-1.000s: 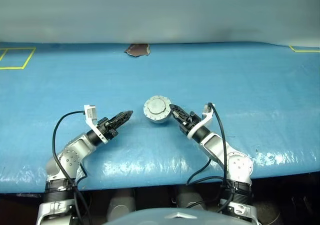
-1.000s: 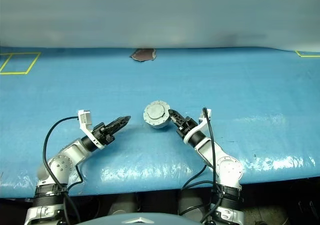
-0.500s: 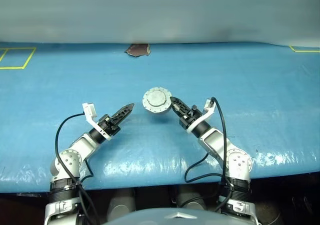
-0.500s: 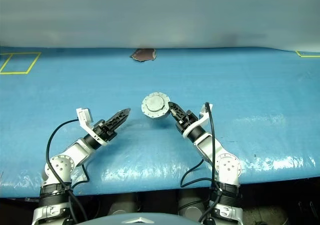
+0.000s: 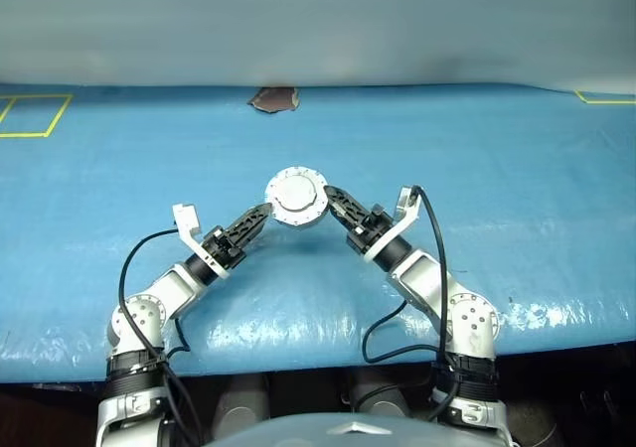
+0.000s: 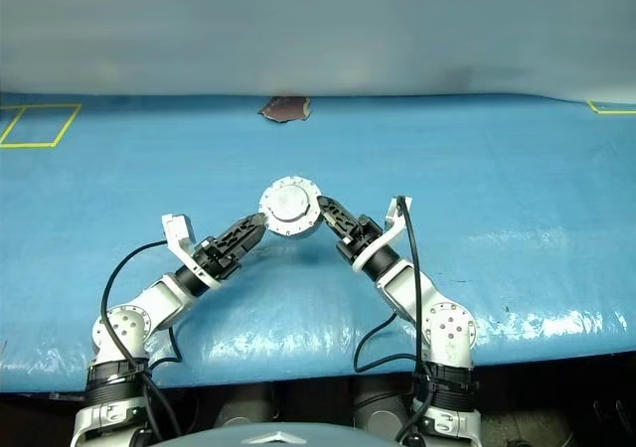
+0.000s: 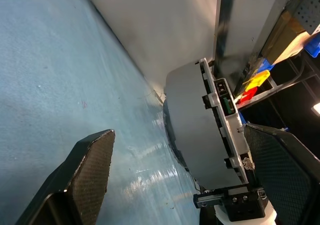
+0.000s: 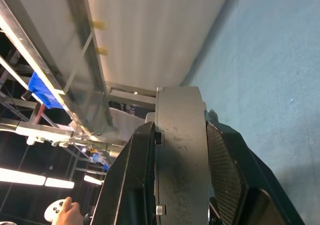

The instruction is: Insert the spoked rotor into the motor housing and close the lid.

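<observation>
The right gripper (image 5: 331,197) pinches the closed motor housing (image 5: 296,198) by its flat faces and holds it edge-on above the blue surface (image 5: 517,169), its lid (image 8: 156,155) shut against the rim. The left gripper (image 5: 260,216) is spread wide, its fingers (image 7: 90,170) on either side of the housing without gripping it.

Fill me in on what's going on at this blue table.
The right gripper is clamped on the edge of the motor housing and holds it up off the blue table, its lid closed and facing the head camera. The left gripper is at the housing's other side with its fingers spread wide on either side of it, not closed on it. A small brown patch lies at the table's far edge.
</observation>
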Robot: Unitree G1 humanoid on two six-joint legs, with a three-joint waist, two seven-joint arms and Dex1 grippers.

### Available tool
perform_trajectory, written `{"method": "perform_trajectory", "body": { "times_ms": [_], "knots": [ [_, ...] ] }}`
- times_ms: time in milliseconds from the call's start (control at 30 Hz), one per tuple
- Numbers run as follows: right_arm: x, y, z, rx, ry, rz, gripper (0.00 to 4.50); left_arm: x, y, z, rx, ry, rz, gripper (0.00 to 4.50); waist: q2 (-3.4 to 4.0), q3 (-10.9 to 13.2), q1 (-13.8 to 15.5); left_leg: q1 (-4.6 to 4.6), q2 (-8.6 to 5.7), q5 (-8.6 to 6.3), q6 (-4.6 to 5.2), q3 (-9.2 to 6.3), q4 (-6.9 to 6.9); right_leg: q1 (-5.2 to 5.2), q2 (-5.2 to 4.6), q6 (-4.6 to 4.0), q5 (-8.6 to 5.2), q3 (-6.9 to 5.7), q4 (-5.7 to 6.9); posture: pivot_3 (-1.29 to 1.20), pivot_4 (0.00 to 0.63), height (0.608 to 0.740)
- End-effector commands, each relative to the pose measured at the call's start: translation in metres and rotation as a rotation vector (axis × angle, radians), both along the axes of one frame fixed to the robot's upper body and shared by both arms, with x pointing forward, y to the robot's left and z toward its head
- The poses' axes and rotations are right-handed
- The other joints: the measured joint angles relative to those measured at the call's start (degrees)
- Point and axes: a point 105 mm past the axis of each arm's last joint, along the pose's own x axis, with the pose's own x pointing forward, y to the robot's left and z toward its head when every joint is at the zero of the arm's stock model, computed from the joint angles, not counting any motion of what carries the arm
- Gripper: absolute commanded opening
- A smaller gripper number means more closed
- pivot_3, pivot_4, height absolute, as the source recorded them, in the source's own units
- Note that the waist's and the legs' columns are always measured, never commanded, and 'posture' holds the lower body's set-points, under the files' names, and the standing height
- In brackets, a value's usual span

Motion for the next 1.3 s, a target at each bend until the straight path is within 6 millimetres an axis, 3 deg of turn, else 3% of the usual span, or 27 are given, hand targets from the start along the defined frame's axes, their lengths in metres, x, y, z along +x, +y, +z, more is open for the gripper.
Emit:
{"method": "perform_trajectory", "body": {
  "times_ms": [33, 433, 667, 900, 1300],
  "knots": [
    [-0.009, 0.014, 0.024, 0.075, -0.089, 0.053, 1.26, 0.0, -0.011, 0.01, -0.023, -0.036, -0.045, 4.47, 0.0, 0.0, 0.0, 0.01, 0.0, 0.0, 0.0, 0.0, 0.0, 0.01, 0.0, 0.0, 0.0, 0.0, 0.0, 0.0, 0.15, 0.74],
    [-0.009, 0.019, 0.014, 0.043, -0.062, 0.07, 1.26, -0.003, -0.02, 0.015, -0.071, -0.046, -0.113, 4.47, 0.0, 0.0, 0.01, 0.0, 0.0, 0.0, 0.0, -0.01, 0.02, 0.01, 0.01, 0.0, 0.0, 0.0, 0.01, 0.0, 0.15, 0.74],
    [-0.009, 0.02, 0.012, 0.033, -0.061, 0.073, 1.26, 0.008, -0.021, 0.018, -0.12, -0.075, -0.02, 4.47, -0.01, 0.0, 0.13, -0.01, -0.01, 0.0, 0.0, -0.01, 0.05, 0.04, 0.01, 0.01, 0.01, 0.01, 0.0, 0.0, 0.15, 0.74],
    [-0.009, 0.02, 0.01, 0.023, -0.055, 0.068, 1.26, 0.003, -0.027, 0.013, -0.122, -0.071, -0.058, 2.77, -0.01, 0.0, 0.03, 0.0, -0.01, 0.0, 0.0, -0.02, 0.05, 0.03, 0.03, 0.01, 0.01, 0.01, 0.0, 0.0, 0.15, 0.74],
    [-0.006, 0.019, 0.006, -0.023, -0.063, 0.049, 1.26, 0.007, -0.024, 0.003, -0.113, -0.011, -0.051, 2.76, -0.01, -0.01, 0.06, 0.0, -0.01, 0.0, 0.0, -0.03, 0.07, 0.05, 0.03, 0.03, 0.02, 0.03, 0.0, 0.0, 0.15, 0.74]
  ]
}}
